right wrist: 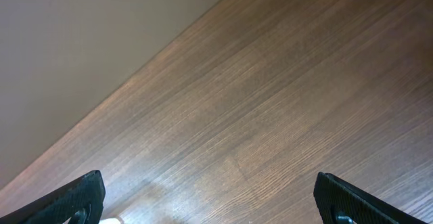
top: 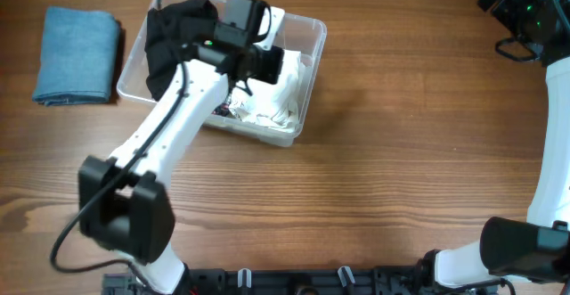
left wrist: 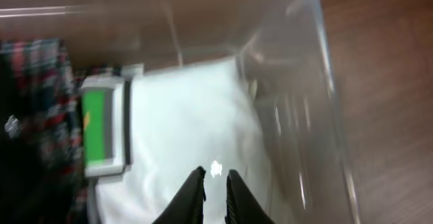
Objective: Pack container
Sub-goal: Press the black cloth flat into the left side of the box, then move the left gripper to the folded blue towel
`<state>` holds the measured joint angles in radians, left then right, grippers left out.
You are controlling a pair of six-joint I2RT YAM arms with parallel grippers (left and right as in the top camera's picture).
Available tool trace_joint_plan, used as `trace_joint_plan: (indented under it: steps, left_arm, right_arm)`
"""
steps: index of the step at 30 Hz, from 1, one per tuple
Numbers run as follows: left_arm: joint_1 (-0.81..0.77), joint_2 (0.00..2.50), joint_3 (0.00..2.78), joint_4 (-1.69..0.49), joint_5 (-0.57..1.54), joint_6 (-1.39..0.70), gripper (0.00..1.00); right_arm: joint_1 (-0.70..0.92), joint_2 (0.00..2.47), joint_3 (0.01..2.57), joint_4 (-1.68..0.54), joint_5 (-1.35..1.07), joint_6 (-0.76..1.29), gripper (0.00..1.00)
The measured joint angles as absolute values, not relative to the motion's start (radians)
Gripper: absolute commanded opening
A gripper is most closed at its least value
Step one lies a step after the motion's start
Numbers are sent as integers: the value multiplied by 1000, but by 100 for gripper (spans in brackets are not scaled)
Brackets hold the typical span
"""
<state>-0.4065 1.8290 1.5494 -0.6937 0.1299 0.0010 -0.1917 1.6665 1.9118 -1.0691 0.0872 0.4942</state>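
Your left gripper (left wrist: 215, 178), fingers barely parted and pinching nothing, hangs just above the white garment (left wrist: 189, 116) inside the clear container (left wrist: 318, 82) surrounding it. Your right gripper (right wrist: 210, 187) is spread wide over the wooden table (right wrist: 270, 82).

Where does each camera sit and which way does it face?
Overhead: above the table, looking straight down; left arm and right arm show.
Left wrist: on left arm, looking into the container at the white garment; left gripper shows.
Right wrist: on right arm, facing the table; open right gripper shows.
Shared: overhead and left wrist see the container.
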Motion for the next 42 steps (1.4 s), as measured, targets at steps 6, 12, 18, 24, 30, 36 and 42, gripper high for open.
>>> trace_joint_plan:
  steps: [6, 12, 18, 24, 30, 36, 42]
  left_arm:
    - [-416, 1979, 1547, -438, 130, -3, 11]
    - [-467, 2030, 1546, -286, 130, -3, 11]
    - [-475, 2093, 1546, -146, 130, -6, 11]
    - [-475, 2179, 1542, 39, 91, -6, 10]
    - [-453, 2208, 1542, 187, 61, -6, 10]
    - [-443, 2228, 1541, 278, 50, -6, 9]
    - [-434, 2236, 1541, 334, -1, -6, 8]
  right_arm:
    - [-192, 1666, 1912, -1069, 88, 495, 100]
    - [-192, 1666, 1912, -1069, 87, 495, 100]
    - [-192, 1666, 1912, -1069, 87, 495, 100]
    - [-192, 1666, 1912, -1069, 87, 495, 100]
    - [-192, 1666, 1912, -1069, 87, 495, 100]
    - [-192, 1666, 1912, -1069, 87, 495, 100]
    - [-192, 1666, 1912, -1069, 87, 495, 100]
